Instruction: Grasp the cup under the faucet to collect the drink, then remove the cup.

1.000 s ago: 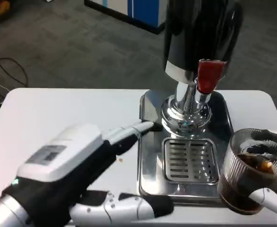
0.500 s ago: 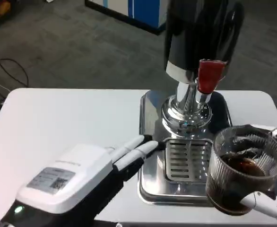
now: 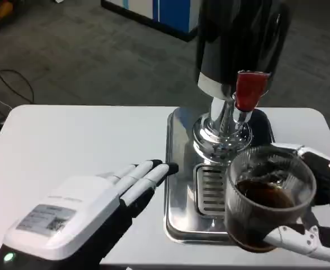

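Half a second on, the right hand (image 3: 314,211), fingers (image 3: 297,241) wrapped round the ribbed cup (image 3: 268,197) of dark drink, had carried it leftward over the drip tray (image 3: 179,185), apparently bringing it to the tap, while the left hand (image 3: 92,211) had withdrawn, fingers extended and empty.

A clear ribbed plastic cup (image 3: 269,197), glossy and holding dark liquid, is seen at lower right. The drip tray (image 3: 179,185) and the dispenser's base (image 3: 221,135) are made of polished, mirror-like metal. The dispenser's body (image 3: 238,39) is finished in glossy black, its tap handle (image 3: 249,90) in smooth red plastic. The table (image 3: 69,140) is matt white.
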Controlling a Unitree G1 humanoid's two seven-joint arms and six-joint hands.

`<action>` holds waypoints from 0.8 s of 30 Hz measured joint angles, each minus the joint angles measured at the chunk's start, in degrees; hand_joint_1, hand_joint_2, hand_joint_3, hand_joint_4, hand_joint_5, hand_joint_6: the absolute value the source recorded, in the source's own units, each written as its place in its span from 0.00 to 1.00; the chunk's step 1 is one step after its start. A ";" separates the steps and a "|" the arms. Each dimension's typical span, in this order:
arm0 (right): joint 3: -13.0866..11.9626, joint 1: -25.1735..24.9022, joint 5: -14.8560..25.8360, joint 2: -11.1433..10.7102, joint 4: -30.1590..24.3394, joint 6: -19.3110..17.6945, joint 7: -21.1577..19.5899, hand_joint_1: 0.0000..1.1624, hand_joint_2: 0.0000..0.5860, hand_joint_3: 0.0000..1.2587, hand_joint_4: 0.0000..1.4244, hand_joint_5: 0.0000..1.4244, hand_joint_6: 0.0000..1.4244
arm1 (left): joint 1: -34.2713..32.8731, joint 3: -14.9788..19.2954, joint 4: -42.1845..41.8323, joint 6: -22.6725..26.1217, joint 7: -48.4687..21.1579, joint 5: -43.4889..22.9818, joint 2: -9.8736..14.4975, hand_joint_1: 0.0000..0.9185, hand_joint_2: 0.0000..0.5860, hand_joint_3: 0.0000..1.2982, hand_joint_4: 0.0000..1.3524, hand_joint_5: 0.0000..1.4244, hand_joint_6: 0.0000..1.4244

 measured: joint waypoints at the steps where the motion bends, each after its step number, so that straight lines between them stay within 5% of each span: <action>1: 0.49 -0.78 -0.62 -0.06 0.27 0.00 0.00 0.71 0.29 0.82 0.87 1.00 1.00 | 0.22 0.06 0.00 -0.28 0.00 0.25 -0.07 0.00 0.13 0.02 0.00 0.01 0.08; 24: 3.85 -4.10 -2.75 -0.41 2.35 0.02 0.00 0.70 0.31 0.83 0.88 1.00 1.00 | 1.41 2.06 0.02 -1.92 -0.04 1.25 -0.53 0.00 0.17 0.01 0.00 0.00 0.06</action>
